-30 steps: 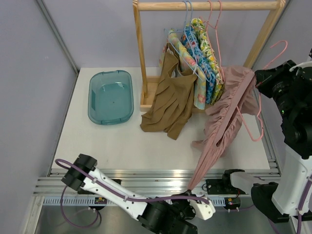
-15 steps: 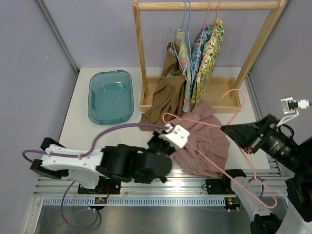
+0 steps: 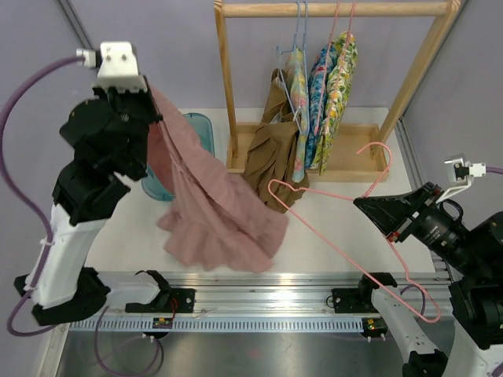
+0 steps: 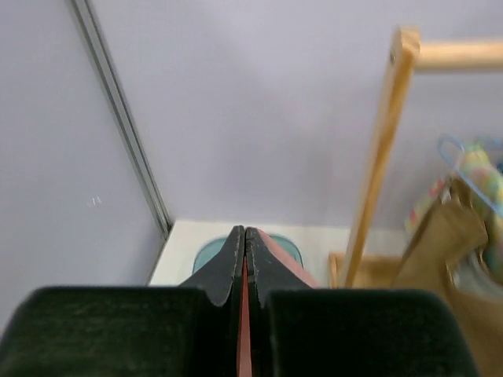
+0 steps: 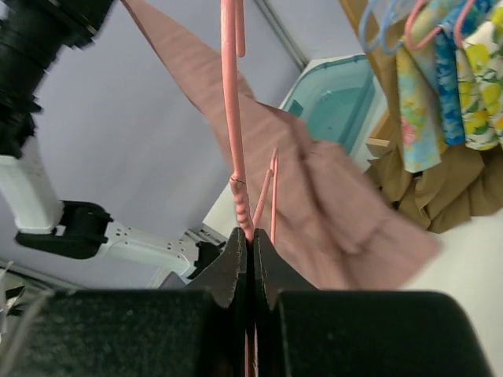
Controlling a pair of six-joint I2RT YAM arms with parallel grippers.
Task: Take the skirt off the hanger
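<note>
Skirt (image 3: 224, 212) in the left tool (image 4: 244, 236): plain dusty pink, no print. Hanger (image 5: 230, 94) in the right tool (image 5: 250, 236): brighter pink wire. Both tools are black.
Bin (image 5: 338, 98) past the left tool: translucent teal.
Rack (image 3: 330, 9) ahead of the right tool: pale natural wood.
On the rack:
- brown garment (image 3: 271, 157): plain tan-brown
- blue floral garment (image 3: 318, 86): blue ground, pink and yellow flowers
- yellow floral garment (image 3: 342, 71): light ground, yellow and green print

Surface (image 3: 314, 251): white. Walls (image 3: 157, 47): pale lilac. Left arm (image 3: 110, 133): black up top, with a white lower link.
</note>
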